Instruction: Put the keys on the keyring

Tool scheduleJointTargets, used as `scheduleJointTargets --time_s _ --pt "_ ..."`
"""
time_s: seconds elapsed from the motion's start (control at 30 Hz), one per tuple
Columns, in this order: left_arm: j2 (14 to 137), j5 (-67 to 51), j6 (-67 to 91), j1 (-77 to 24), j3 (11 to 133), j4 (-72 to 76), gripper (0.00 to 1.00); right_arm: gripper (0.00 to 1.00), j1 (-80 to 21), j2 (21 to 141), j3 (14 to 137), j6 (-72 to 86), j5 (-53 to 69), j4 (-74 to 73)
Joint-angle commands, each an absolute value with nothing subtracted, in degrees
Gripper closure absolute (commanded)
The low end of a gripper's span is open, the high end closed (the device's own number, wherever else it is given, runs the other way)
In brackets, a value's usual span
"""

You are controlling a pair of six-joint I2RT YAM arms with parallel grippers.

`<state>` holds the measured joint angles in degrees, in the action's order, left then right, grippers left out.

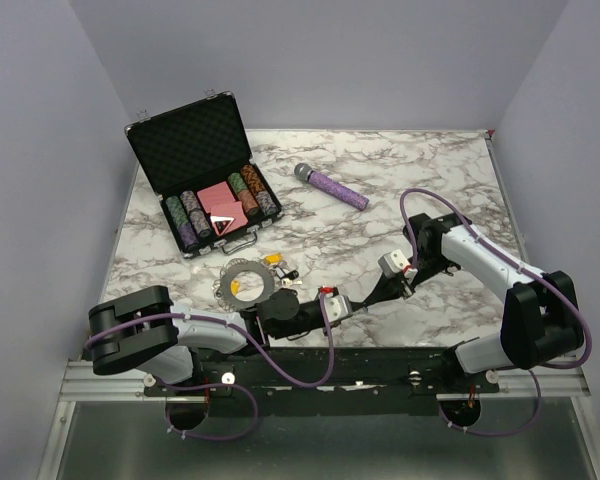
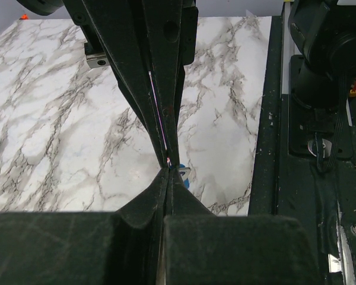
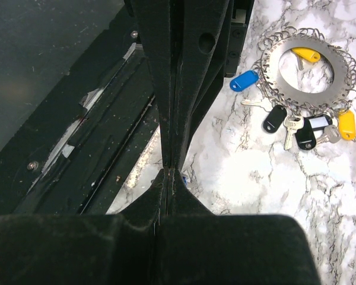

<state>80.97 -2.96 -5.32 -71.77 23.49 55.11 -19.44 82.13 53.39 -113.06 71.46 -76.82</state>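
Top view: light falls evenly from above, diffuse, with no hard glare on the worktop [image 1: 430,200]. Shadows under my arms [image 1: 210,330] are soft and sit along the near edge. The walls [image 1: 40,150] carry a pale violet cast. Focus is sharp across the frame.

Left wrist view: my left gripper [image 2: 169,168] renders as a black, underexposed mass. Its near end, at the bottom of the frame, is out of focus. The marble behind it is bright, slightly washed out.

Right wrist view: my right gripper [image 3: 168,172] is equally dark and blurred at the bottom. The upper left is dim. Near the worktop's near edge, the keyring [image 3: 347,68] shows a dull sheen, and the keys [image 3: 296,127] are in focus.
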Motion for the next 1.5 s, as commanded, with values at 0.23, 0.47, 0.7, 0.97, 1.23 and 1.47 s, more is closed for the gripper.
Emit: scheduleJointTargets --time_s 0.23,0.47,0.7,0.97,1.23,1.47 --pt "81.3 -2.29 -3.96 -72.33 25.05 54.67 0.86 0.99 -19.86 82.44 53.17 -116.46 75.15 -81.39" --pt "81.91 -1.5 -3.78 -72.33 25.66 54.4 0.86 0.99 -19.86 82.44 53.09 -116.46 75.32 -81.39" --pt "82.26 -0.53 -3.52 -72.42 26.02 54.23 0.86 0.99 -19.86 82.62 53.0 -116.19 75.5 -81.39" --pt "82.18 -0.44 -2.99 -72.51 26.45 54.32 0.86 0.99 -19.86 82.79 52.73 -116.19 75.5 -81.3" --pt "81.91 2.11 -2.46 -72.69 26.28 54.67 0.74 0.99 -19.86 82.97 52.73 -116.1 75.5 -81.3" --pt "81.65 2.46 -2.55 -72.77 26.1 55.19 0.74 0.99 -19.95 83.06 52.65 -116.1 75.5 -81.3"
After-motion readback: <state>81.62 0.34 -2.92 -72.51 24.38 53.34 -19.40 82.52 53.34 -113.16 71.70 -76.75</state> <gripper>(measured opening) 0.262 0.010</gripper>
